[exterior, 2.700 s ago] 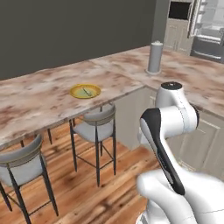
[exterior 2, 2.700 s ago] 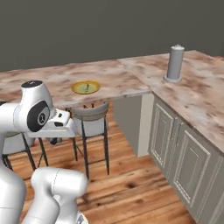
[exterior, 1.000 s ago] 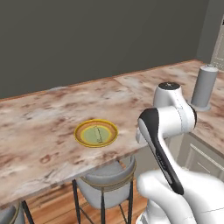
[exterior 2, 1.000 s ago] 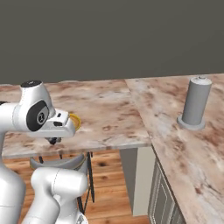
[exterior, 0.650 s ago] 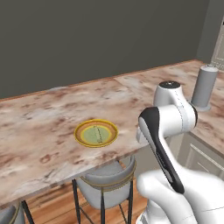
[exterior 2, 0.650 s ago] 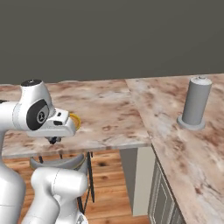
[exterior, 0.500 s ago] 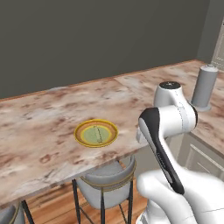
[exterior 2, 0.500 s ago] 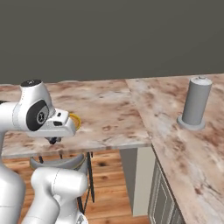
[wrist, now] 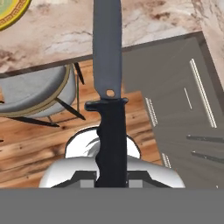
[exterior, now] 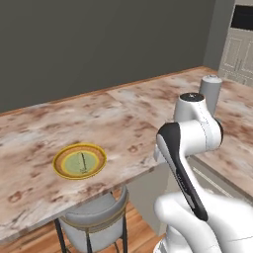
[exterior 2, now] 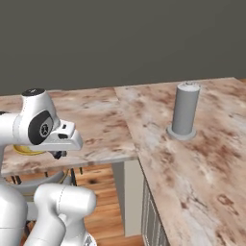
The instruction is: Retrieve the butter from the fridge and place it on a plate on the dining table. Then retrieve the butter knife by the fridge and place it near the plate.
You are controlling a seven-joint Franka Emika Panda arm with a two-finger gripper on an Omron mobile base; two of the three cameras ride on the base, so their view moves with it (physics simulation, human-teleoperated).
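Note:
My gripper (wrist: 111, 177) is shut on the black handle of the butter knife (wrist: 107, 52), whose grey blade points up toward the dining table (wrist: 65, 30). The hand hangs in front of the table's near edge, above a stool. The plate (exterior: 79, 161), yellow-rimmed with a pale green centre, lies on the marbled dining table (exterior: 29, 133), with the butter (exterior: 83, 160) on it as a slim stick. Only a corner of the plate (wrist: 11, 11) enters the hand view, at its upper left. From the right base view the plate (exterior 2: 24, 150) peeks out behind my arm. The fridge is out of view.
A grey cylindrical canister (exterior: 210, 91) (exterior 2: 184, 110) stands on the marbled counter (exterior 2: 202, 163) to the right. A grey-seated stool (exterior: 96, 217) (wrist: 35, 94) is tucked under the table's edge. Cream cabinets (exterior: 242, 54) are at the far right. Wooden floor lies below.
The base has driven up to the table, so the plate looms larger and closer. Over the last second the views and the arm stay almost still.

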